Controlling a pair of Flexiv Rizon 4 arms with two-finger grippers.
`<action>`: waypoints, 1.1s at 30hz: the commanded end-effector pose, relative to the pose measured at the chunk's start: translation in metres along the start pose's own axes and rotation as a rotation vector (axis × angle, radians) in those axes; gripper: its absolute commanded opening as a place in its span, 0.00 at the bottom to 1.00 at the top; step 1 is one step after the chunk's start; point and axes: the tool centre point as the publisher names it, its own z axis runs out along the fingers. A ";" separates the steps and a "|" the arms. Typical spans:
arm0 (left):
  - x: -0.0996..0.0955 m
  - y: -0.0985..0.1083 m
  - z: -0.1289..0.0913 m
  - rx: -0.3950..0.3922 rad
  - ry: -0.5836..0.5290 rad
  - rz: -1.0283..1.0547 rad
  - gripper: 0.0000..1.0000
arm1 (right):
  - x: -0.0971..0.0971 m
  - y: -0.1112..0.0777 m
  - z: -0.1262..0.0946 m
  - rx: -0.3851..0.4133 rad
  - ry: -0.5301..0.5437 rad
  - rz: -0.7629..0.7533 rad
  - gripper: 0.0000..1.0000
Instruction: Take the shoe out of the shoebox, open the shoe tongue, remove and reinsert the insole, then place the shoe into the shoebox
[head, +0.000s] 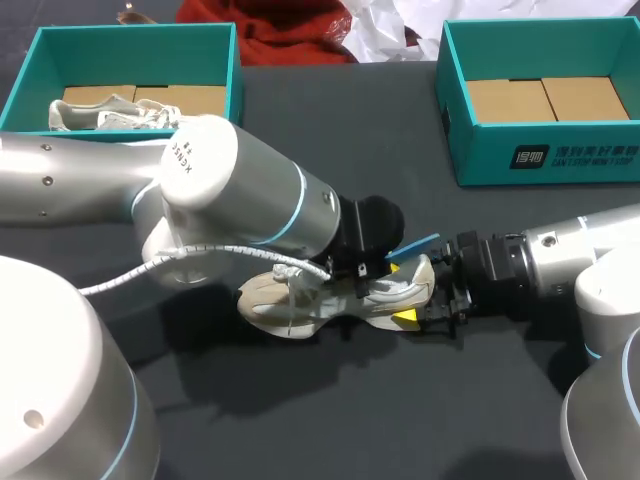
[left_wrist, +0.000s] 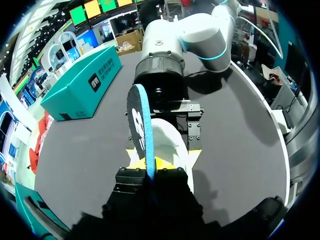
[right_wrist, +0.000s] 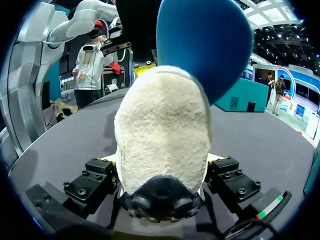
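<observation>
A cream shoe (head: 330, 295) stands upright on the dark table between my two grippers. My right gripper (head: 432, 300) holds its heel: in the right wrist view the fuzzy heel (right_wrist: 162, 135) fills the gap between the two fingers (right_wrist: 97, 177), touching both. My left gripper (left_wrist: 148, 167) is shut on the edge of a blue insole (left_wrist: 137, 117), which stands up out of the shoe's opening (left_wrist: 167, 142). In the head view the blue insole (head: 420, 243) pokes out just under my left gripper (head: 388, 262). The same insole (right_wrist: 205, 40) rises above the heel.
A teal shoebox (head: 30, 70) at the back left holds a second pale shoe (head: 110, 112). Another teal shoebox (head: 540, 150) stands at the back right with only cardboard in it. Red cloth (head: 290, 25) lies at the far edge.
</observation>
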 end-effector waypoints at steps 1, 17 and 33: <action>0.002 -0.001 -0.006 0.012 0.022 -0.004 0.00 | 0.001 -0.001 0.001 0.003 -0.002 0.000 0.00; 0.010 -0.055 -0.030 -0.010 0.152 -0.028 0.00 | 0.001 -0.001 0.001 0.003 -0.002 0.000 0.00; 0.003 -0.100 -0.072 -0.025 0.423 -0.107 0.00 | 0.001 -0.001 0.001 0.003 -0.002 0.000 0.00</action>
